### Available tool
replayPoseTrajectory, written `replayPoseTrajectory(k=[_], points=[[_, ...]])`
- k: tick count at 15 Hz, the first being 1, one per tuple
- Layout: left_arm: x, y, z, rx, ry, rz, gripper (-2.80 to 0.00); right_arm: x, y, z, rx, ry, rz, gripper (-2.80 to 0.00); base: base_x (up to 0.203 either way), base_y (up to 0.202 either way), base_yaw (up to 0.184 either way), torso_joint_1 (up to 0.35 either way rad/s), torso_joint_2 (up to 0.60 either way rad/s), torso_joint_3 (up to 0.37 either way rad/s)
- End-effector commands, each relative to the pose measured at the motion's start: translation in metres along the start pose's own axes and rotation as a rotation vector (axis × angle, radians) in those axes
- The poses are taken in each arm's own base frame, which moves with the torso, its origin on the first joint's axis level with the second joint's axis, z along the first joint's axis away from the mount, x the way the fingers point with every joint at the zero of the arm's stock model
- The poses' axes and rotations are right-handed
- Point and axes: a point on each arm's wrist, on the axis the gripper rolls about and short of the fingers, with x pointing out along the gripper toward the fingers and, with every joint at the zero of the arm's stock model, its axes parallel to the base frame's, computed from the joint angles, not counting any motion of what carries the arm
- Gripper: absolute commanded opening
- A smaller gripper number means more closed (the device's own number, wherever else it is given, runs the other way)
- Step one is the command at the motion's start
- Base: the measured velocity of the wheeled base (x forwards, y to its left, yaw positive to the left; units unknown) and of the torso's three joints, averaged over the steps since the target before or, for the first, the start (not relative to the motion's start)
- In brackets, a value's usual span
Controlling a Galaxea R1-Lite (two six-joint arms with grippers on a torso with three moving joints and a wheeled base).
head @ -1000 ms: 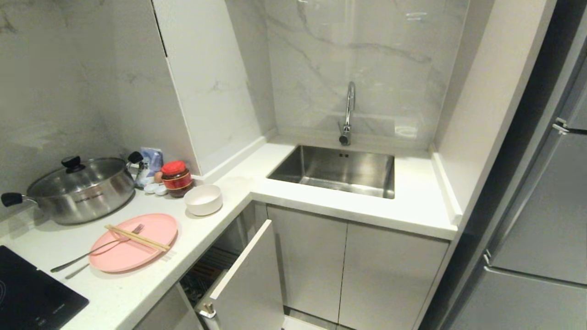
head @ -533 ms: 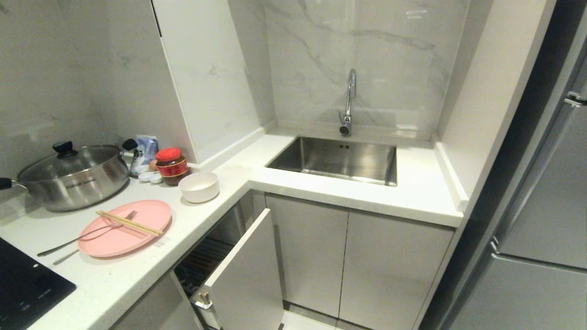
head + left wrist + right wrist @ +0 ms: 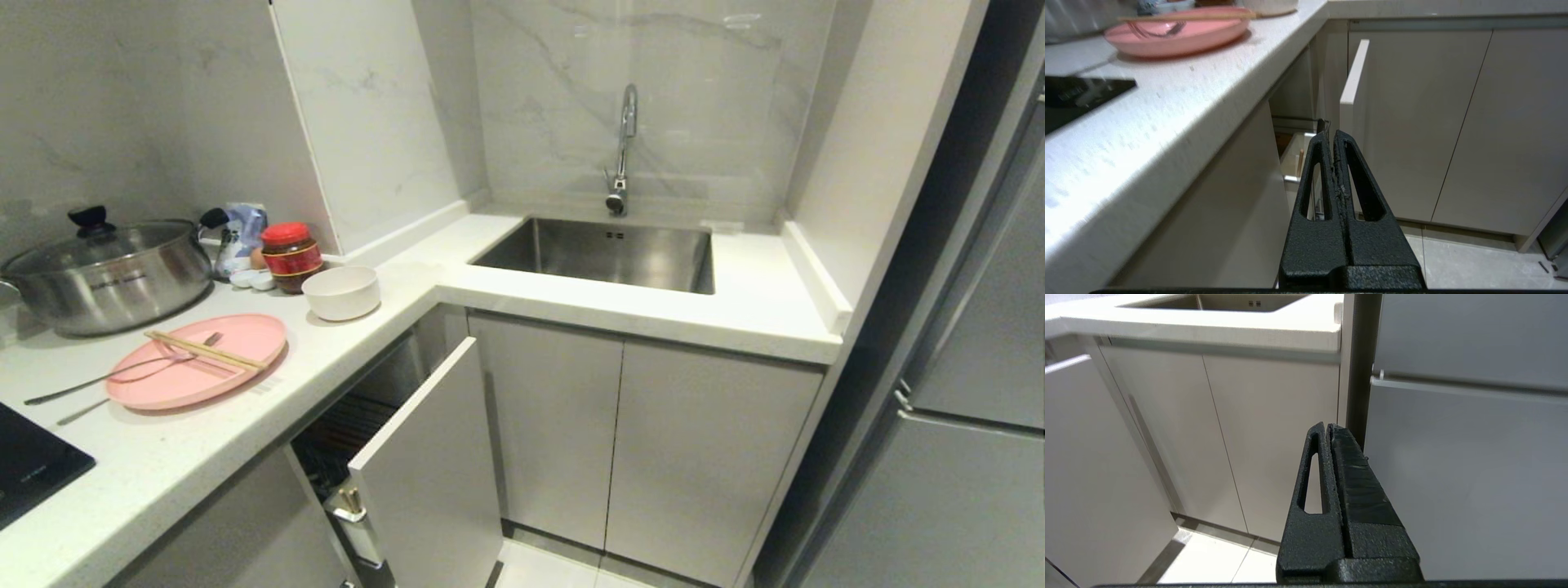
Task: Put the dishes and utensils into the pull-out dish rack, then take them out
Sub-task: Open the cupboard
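From my station I see the left gripper (image 3: 1333,136) with its two black fingers pressed flat together and nothing between them, hanging in the air in front of the lower cabinets, below the counter edge. The right gripper (image 3: 1327,428) is just the same, fingers closed tight on nothing, out before the cabinet doors beside the tall grey fridge (image 3: 1466,465). Neither arm shows in my head view. Straight ahead of the left gripper the pull-out dish rack (image 3: 424,457) stands partly drawn out from under the counter, its white front panel angled into the aisle and dark wire work visible in the gap behind it; I cannot make out what, if anything, sits in it. Up on the white counter (image 3: 204,457) the pink plate (image 3: 192,380) lies flat, with the chopsticks (image 3: 204,351) laid across it and the fork (image 3: 106,377) resting with its tines on the plate and its handle out over the counter. The off-white bowl (image 3: 342,291) stands just beyond the plate, beside a red-lidded jar (image 3: 290,256). A steel pot (image 3: 102,273) with a glass lid stands further left, and the sink (image 3: 604,253) lies round the corner.
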Motion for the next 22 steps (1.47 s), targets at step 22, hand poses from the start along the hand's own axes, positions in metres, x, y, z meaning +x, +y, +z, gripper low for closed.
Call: replayPoseTrajectory(k=[22], points=[[0.0011, -0.0004, -0.0038, 0.000, 0.015, -0.001, -2.80, 0.0016, -0.0001, -0.0072, -0.001, 0.025, 0.000, -2.80, 0.000, 0.000, 0.000, -0.082, 0.19, 0.103]])
